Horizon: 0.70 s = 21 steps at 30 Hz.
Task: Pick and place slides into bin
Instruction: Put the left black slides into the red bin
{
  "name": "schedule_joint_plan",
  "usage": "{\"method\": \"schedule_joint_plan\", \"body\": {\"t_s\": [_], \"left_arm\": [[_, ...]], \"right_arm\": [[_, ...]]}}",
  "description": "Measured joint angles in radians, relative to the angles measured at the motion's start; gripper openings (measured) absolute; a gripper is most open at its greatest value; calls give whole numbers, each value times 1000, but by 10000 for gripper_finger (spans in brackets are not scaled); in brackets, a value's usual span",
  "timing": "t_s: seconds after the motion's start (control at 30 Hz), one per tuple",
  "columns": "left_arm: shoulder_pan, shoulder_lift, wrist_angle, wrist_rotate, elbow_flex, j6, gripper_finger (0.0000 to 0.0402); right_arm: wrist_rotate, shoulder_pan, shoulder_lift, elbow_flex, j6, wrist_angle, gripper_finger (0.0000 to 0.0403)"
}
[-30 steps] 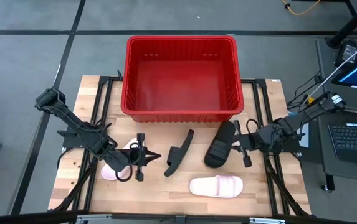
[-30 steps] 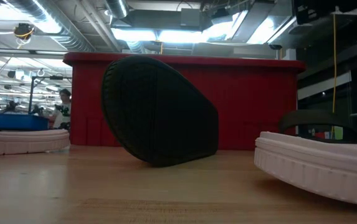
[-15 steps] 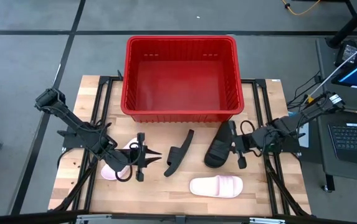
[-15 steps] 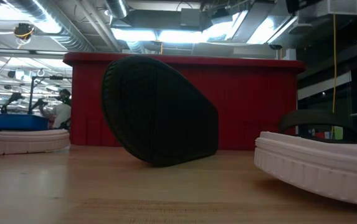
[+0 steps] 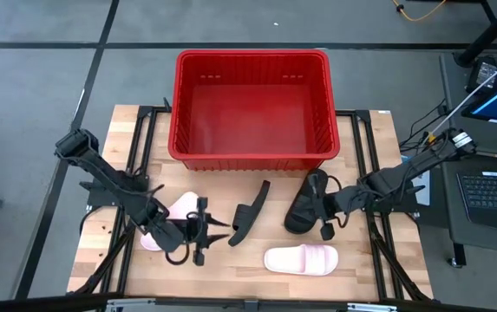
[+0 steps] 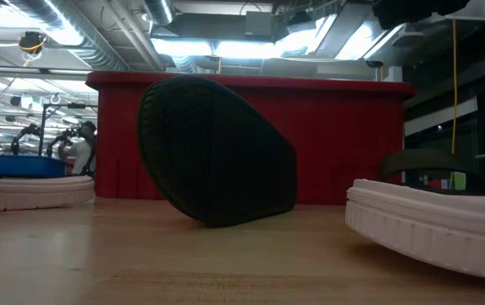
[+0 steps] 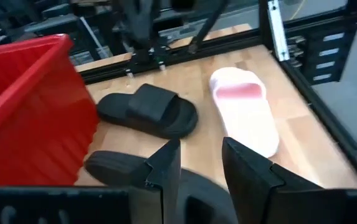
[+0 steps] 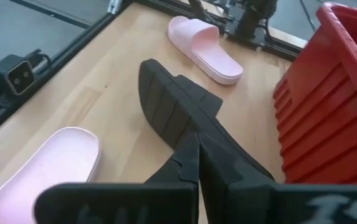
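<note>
The red bin (image 5: 250,108) stands at the table's far middle. One black slide (image 5: 248,213) balances on its long side edge, sole showing (image 6: 217,152). A second black slide (image 5: 303,204) lies flat to its right. One pink slide (image 5: 303,258) lies near the front edge, and another pink slide (image 5: 163,227) is partly hidden under my left arm. My left gripper (image 5: 222,230) is open, just left of the on-edge slide, with its fingers (image 7: 166,168) above that slide. My right gripper (image 5: 319,211) is shut over the flat black slide's right side. My right gripper hangs shut over the flat black slide's right edge (image 5: 316,198), slanting down from the table's right. I cannot tell whether its fingers (image 8: 190,158) touch the slide.
Black metal frame rails (image 5: 365,165) run along both sides of the wooden table. Bare wood lies between the slides and along the front edge. A laptop (image 5: 491,195) sits beyond the table's right side. A person shows far off in the room (image 6: 81,148).
My left gripper has opened and shifted a little toward the near edge and the on-edge black slide. My right gripper, still shut, has moved toward the table's left over the flat black slide. No slide has moved.
</note>
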Motion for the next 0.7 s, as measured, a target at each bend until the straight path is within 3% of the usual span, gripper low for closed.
{"method": "schedule_joint_plan", "body": {"t_s": [0.13,0.4,0.7], "left_arm": [[-41,47,-119,-35,96,-25,111],[-98,136,-429,-107,266,-312,111],[-97,228,-459,-49,277,-529,111]], "right_arm": [[6,0,2,0,7,8,6],[8,0,2,0,1,26,6],[8,0,2,0,-54,22,6]]}}
